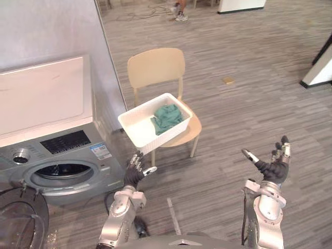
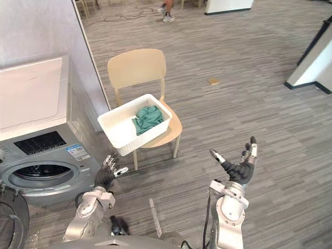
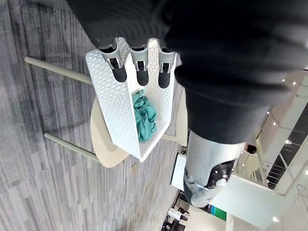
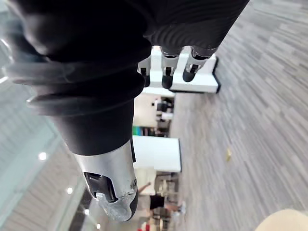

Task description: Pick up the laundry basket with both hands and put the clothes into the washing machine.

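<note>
Although not yet grasped, locate laundry basket [image 1: 136, 136] with clothes [image 1: 167, 118] on chair [image 1: 155, 66], right of washing machine [image 1: 57, 155]. Observe left hand [image 1: 134, 174] near its near edge, fingers straight, empty; right hand [image 1: 274, 170] well apart, fingers spread, empty. Remaining: grasp, lift, load.

The basket [image 1: 136, 127] is white, dotted all over with small holes. The clothes [image 1: 167, 117] are teal. The chair [image 1: 155, 66] is pale beige wood. The washer [image 1: 46, 98] is grey with a white top and a black panel. The floor [image 1: 244, 104] shows grey wood-grain planks.
</note>
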### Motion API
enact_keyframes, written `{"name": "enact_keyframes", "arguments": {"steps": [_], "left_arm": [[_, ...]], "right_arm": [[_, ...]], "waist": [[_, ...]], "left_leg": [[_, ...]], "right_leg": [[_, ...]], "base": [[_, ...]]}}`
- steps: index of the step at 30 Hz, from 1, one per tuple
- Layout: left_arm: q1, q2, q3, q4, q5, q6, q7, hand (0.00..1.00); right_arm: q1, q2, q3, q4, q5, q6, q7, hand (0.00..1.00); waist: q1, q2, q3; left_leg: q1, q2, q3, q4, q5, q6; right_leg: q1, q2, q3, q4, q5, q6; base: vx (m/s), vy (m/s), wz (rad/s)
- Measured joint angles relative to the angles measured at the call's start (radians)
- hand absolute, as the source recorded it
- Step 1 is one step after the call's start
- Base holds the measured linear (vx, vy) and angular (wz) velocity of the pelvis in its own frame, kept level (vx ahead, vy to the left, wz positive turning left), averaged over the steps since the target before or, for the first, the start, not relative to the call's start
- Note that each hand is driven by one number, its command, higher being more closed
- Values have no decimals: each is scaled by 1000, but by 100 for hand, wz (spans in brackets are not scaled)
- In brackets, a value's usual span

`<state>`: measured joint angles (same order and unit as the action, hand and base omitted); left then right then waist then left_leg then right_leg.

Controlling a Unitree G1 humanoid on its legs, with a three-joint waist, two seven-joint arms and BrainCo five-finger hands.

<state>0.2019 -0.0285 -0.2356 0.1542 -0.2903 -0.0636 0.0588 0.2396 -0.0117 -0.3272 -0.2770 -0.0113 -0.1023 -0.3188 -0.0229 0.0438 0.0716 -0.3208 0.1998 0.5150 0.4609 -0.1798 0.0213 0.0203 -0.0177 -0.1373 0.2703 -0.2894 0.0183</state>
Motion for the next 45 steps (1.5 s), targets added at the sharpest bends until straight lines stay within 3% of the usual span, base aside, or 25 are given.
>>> {"name": "enact_keyframes", "arguments": {"steps": [1, 2, 3, 4, 5, 6, 7, 8, 11, 13, 14, 16, 17, 18, 20, 21, 24, 26, 31, 33, 34, 35, 37, 40, 45], "left_arm": [[1, -3, 1, -1, 0, 0, 2, 0], [8, -1, 3, -1, 0, 1, 2, 0], [11, -13, 10, -2, 0, 2, 3, 0], [12, -16, 18, -4, 0, 2, 3, 0], [11, -11, 22, -6, 1, 2, 4, 0], [12, 6, 20, -6, 4, 9, 4, 0], [12, 10, 20, -7, 15, 11, 4, 0], [12, 16, 26, -13, 23, 11, 5, 0], [-2, 20, 38, -55, 39, 10, 8, 0], [-13, 19, 38, -54, 39, 10, 8, 0], [-20, 18, 36, -49, 40, 8, 7, 0], [-22, 21, 36, -35, 41, 3, 3, 0], [-19, 27, 37, -23, 45, 0, 4, 0], [-12, 34, 36, -10, 63, 0, -1, 0], [24, 6, 34, 7, 80, 1, -8, 0], [38, -9, 29, 16, 80, 1, -18, 0], [59, -21, 4, 22, 80, 4, -45, 0], [67, -21, -14, 33, 80, 7, -68, 0], [64, -18, -42, 58, 108, 14, -124, 0], [64, -8, -52, 67, 120, 17, -139, 0], [61, 21, -68, 67, 130, 20, -155, 0], [55, 32, -76, 71, 137, 20, -157, 0], [3, 92, -83, 74, 168, 21, -176, 0], [-73, 109, -82, 74, 177, 21, -175, 0], [-115, 112, -81, 73, 180, 17, -168, 0]], "right_arm": [[-10, 2, -2, 7, 0, 0, -14, 0], [-16, 9, 7, 28, 2, 1, -28, 0], [-22, 8, 15, 40, 3, 1, -31, 0], [-31, 10, 27, 47, 3, 1, -30, 0], [-41, 17, 49, 57, 2, 2, -27, 0], [-43, 43, 71, 60, 1, 16, -15, 0], [-43, 48, 79, 63, 0, 20, -12, 0], [-44, 51, 94, 74, -14, 20, -8, 0], [-46, 50, 91, 82, -35, 20, 13, 0], [-46, 49, 84, 90, -35, 20, 16, 0], [-35, 48, 67, 98, -35, 20, 26, 0], [-8, 48, 48, 99, -35, 20, 34, 0], [14, 47, 40, 100, -35, 22, 36, 0], [22, 35, 40, 107, -37, 25, 49, 0], [20, -17, 41, 129, -60, 45, 64, 0], [19, -41, 42, 131, -76, 45, 76, 0], [-12, -92, 32, 154, -116, 45, 98, 0], [-49, -128, 16, 208, -137, 42, 98, 0], [-95, -173, -40, 382, -233, 73, 99, 0], [-102, -183, -38, 421, -259, 88, 103, 0], [-135, -198, -37, 451, -316, 89, 118, 0], [-153, -208, -37, 465, -325, 90, 122, 0], [-291, -327, 11, 563, -366, 85, 129, 0], [-473, -482, 82, 677, -391, 84, 139, 0], [-648, -601, 208, 791, -559, 85, 140, 0]], "waist": [[4, -5, 2], [4, -34, -8], [2, -53, -11], [8, -56, -8], [11, -67, -1], [1, -74, 5], [-1, -72, 6], [1, -70, 8], [-11, -67, 8], [-13, -67, 8], [-24, -60, 12], [-32, -58, 14], [-33, -75, 10], [-35, -81, 9], [-19, -35, -10], [-6, -22, -16], [4, -27, -13], [6, -30, -12], [4, -29, -12], [-3, -27, -14], [-14, -34, -9], [-16, -42, -2], [-18, -59, 16], [-15, -60, 76], [-3, -58, 108]], "left_leg": [[10, -17, -18, 3, 26, 48], [43, -65, -19, 12, -6, 64], [66, -89, -10, 16, -49, 69], [82, -97, -1, 13, -64, 66], [112, -111, 10, 8, -77, 60], [167, -123, 2, 7, -100, 68], [192, -124, 0, 3, -106, 71], [241, -126, -9, -24, -110, 70], [290, -140, -58, -83, -100, 53], [289, -137, -94, -73, -101, 40], [287, -118, -141, -45, -115, 15], [289, -106, -193, -14, -141, -29], [290, -102, -234, 14, -168, -71], [291, -80, -277, 46, -208, -107], [283, 11, -310, 69, -207, -141], [260, 46, -339, 107, -170, -121], [171, 98, -360, 228, -33, -21], [165, 116, -330, 234, 21, 4], [172, 137, -120, 92, 15, 5], [182, 106, -100, -28, 6, -22], [181, 66, -103, -133, 31, -86], [178, 54, -105, -159, 45, -107], [73, -1, -125, -201, 88, -95], [-52, -16, -133, -158, 102, -69], [-128, -9, -134, -95, 86, -49]], "right_leg": [[10, -11, 1, 24, -28, 11], [28, -58, -1, 75, -76, 35], [-26, -89, -2, 240, -84, 52], [-79, -112, 1, 372, -66, 82], [-151, -151, 5, 548, -17, 137], [-228, -201, -7, 775, 34, 163], [-243, -211, -19, 827, 35, 156], [-267, -223, -48, 863, 24, 121], [-344, -220, -62, 687, -12, 64], [-377, -199, 3, 513, -10, 63], [-381, -165, 114, 327, 22, 71], [-367, -150, 215, 198, 89, 89], [-349, -162, 254, 141, 173, 82], [-337, -165, 249, 168, 222, 168], [-327, -102, 166, 202, 168, 109], [-312, -81, 124, 208, 153, 87], [-243, -66, 33, 183, 131, 36], [-206, -70, -7, 154, 129, 18], [-190, -98, -101, 72, 164, 12], [-192, -103, -130, 26, 196, 25], [-199, -119, -162, -23, 235, 37], [-200, -124, -169, -40, 252, 41], [-280, -152, -180, -103, 326, 49], [-366, -163, -179, -148, 400, 48], [-404, -162, -173, -178, 442, 50]], "base": [[373, 181, 14], [428, 156, 15], [424, 147, 11], [416, 138, -6], [464, 146, 2], [392, 118, 7], [464, 75, 13], [303, 32, 7], [360, -16, 36], [265, -138, 56], [285, -229, 75], [333, -312, 95], [373, -461, 119], [310, -435, 98], [277, -404, 65], [269, -368, 58], [212, -382, 66], [110, -247, 58], [4, -61, 60], [-42, 100, 75], [-52, 127, 64], [-119, 176, 66], [-164, 126, 42], [-228, 131, 25], [-104, 48, -1]]}}
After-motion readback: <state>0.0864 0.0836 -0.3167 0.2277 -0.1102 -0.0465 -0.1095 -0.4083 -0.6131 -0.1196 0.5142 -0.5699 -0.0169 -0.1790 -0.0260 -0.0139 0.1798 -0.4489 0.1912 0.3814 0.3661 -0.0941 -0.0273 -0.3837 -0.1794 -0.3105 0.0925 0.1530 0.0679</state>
